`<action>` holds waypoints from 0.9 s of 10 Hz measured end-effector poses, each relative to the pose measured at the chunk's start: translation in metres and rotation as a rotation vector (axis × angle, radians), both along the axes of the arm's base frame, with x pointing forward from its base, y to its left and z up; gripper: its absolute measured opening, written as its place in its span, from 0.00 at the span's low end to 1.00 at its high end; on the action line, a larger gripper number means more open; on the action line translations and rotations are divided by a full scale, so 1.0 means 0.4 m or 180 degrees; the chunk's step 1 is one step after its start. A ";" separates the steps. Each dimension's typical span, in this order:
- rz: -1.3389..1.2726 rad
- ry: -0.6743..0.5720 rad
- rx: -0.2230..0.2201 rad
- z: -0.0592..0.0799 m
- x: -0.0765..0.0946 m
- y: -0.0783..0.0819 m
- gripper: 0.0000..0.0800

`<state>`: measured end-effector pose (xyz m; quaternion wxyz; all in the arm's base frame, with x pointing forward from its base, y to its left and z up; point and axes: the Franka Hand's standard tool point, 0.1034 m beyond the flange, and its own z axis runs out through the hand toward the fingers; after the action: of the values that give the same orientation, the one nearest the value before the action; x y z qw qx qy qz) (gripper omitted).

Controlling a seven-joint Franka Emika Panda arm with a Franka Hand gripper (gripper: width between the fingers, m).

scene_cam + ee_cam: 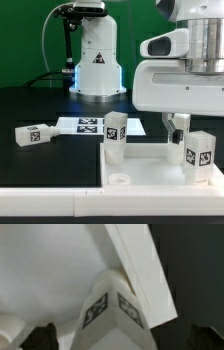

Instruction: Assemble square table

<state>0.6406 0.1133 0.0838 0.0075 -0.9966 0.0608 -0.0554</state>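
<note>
The square table top (150,165) lies white at the front, with an open round socket (120,180) at its near corner. One stubby tagged leg (200,152) stands upright at the top's corner on the exterior view's right. My gripper (190,134) is lowered over this leg, with one finger (177,128) just beside it. In the wrist view the leg (112,317) sits between my dark fingertips (45,336), with gaps on both sides, so my gripper (125,341) is open. The top's raised rim (140,263) runs past the leg. A second leg (115,135) stands at the top's far edge. A third leg (33,135) lies on the black table.
The marker board (88,124) lies flat behind the table top. The robot base (95,60) stands at the back. The black table surface (30,105) stretches to the exterior view's left.
</note>
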 end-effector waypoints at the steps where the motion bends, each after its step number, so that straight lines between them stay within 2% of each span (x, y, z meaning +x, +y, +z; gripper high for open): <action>1: 0.0424 0.0027 -0.0022 0.005 0.005 -0.002 0.81; 3: 0.0311 0.0018 -0.0014 0.003 0.005 -0.004 0.81; 4: 0.0308 0.0018 -0.0015 0.003 0.006 -0.006 0.68; 5: 0.0124 0.0020 0.0012 0.003 0.006 -0.005 0.68; 7: -0.0271 0.0024 0.0054 0.003 0.006 -0.005 0.35; 9: -0.1051 0.0025 0.0120 0.003 0.006 -0.007 0.36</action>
<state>0.6429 0.1104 0.0849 0.0168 -0.9729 0.2248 -0.0508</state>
